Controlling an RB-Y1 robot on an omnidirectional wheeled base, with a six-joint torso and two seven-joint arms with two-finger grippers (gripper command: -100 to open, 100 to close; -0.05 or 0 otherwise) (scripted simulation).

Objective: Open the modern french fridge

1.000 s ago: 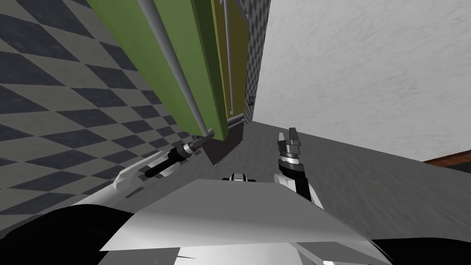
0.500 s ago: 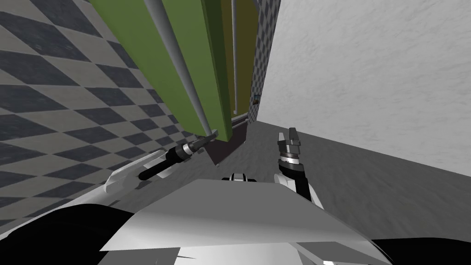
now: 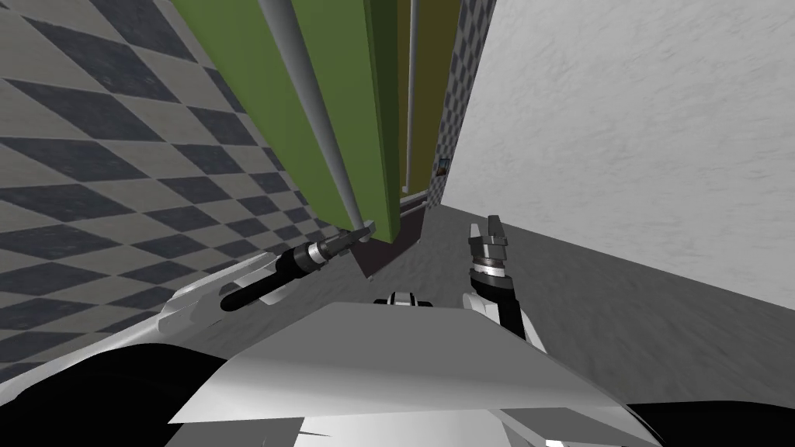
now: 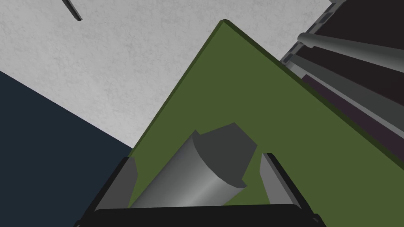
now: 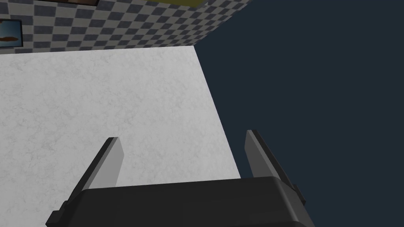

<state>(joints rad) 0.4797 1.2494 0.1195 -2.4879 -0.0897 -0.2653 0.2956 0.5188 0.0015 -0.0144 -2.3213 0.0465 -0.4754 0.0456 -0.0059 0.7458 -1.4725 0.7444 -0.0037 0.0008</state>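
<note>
Item: fridge door [image 3: 341, 77], green, in the upper middle of the head view, running from the top edge down to frame centre. It looks part-way swung out from a second, olive door [image 3: 423, 101] to its right. Fitting: grey bar handle [image 3: 317, 116] on the green face. Its long axis runs along the door's height, slanting from top centre-left down to centre; allowing for the camera's tilt, I judge it upright. Its cut lower end points down at the left gripper [image 3: 359, 233]. Left gripper: unclenched, with the bar's end between the blades. Whether either blade touches the bar is hard to tell from the wrist view. Right gripper [image 3: 485, 227]: right of centre, spread, carrying nothing. Hazards, as judged: the blades sit at the very tip of the bar and are not closed on it. A pull along the door's arc could let the bar slide out below the fingers, or out of their open mouth, leaving the door half-open. A pull off the arc could jam a blade against the green face.
</note>
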